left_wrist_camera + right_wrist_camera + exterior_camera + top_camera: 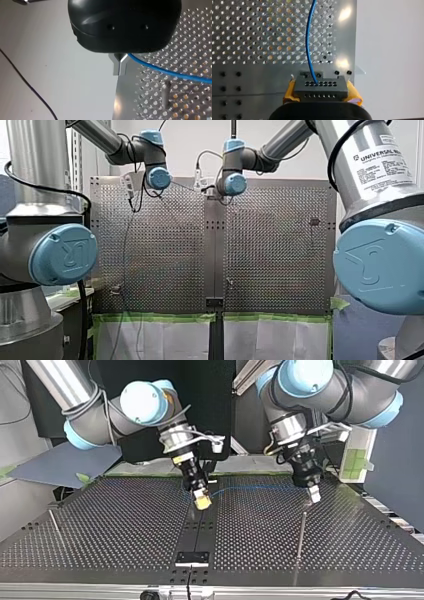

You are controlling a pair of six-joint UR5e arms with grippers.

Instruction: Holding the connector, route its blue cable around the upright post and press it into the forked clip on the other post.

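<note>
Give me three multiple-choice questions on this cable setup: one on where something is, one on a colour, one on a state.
1. Where is the connector?
A. dangling free from its cable
B. between the pads of my right hand
C. in my left hand

2. What colour are those pads?
A. yellow
B. red
C. green

3. How does the blue cable stand to the upright post at the top view's right?
A. wound around it
B. knotted to its top
C. apart from it, strung from my right hand toward my left hand

Answers:
1. B: the right wrist view shows a pad on either side of the connector.
2. A: both pads show yellow in the right wrist view.
3. C: in the top view the cable passes beyond the post without touching it.
</note>
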